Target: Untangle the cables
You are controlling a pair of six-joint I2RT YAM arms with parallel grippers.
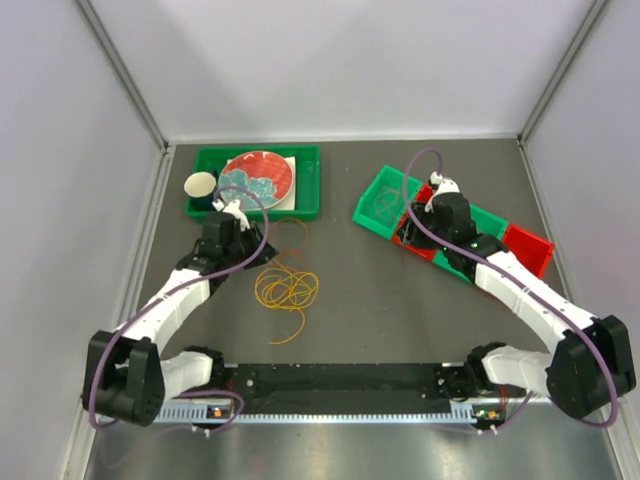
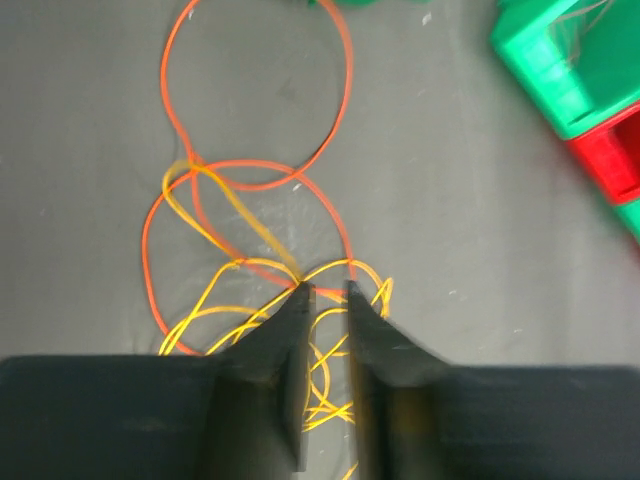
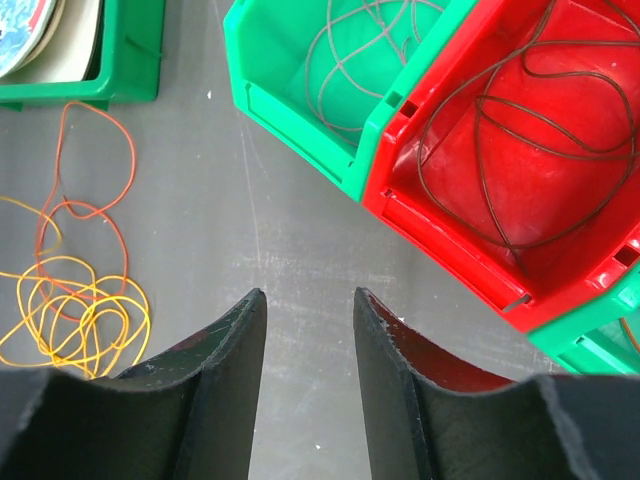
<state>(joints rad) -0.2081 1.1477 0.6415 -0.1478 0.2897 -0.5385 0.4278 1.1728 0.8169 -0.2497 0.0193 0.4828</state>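
The cables lie loose on the grey table: a yellow tangle [image 1: 287, 290] with orange loops [image 1: 291, 236] behind it. In the left wrist view the yellow strands [image 2: 250, 300] and orange loops [image 2: 260, 90] run under my left gripper [image 2: 327, 292]. Its jaws stand a narrow gap apart, with strands showing through the gap and none clearly pinched. My left gripper [image 1: 240, 232] hovers over the back edge of the tangle. My right gripper [image 3: 310, 295] is open and empty beside the bins [image 1: 412, 238]. A dark maroon cable [image 3: 520, 130] lies in the red bin [image 3: 450, 235], a pale one [image 3: 350, 50] in the green bin [image 3: 300, 110].
A green tray [image 1: 305, 200] at the back left holds a red patterned plate [image 1: 257, 176] and a cup [image 1: 200, 185]. A row of green and red bins [image 1: 527, 248] runs diagonally at the right. Enclosure walls stand on both sides and at the back.
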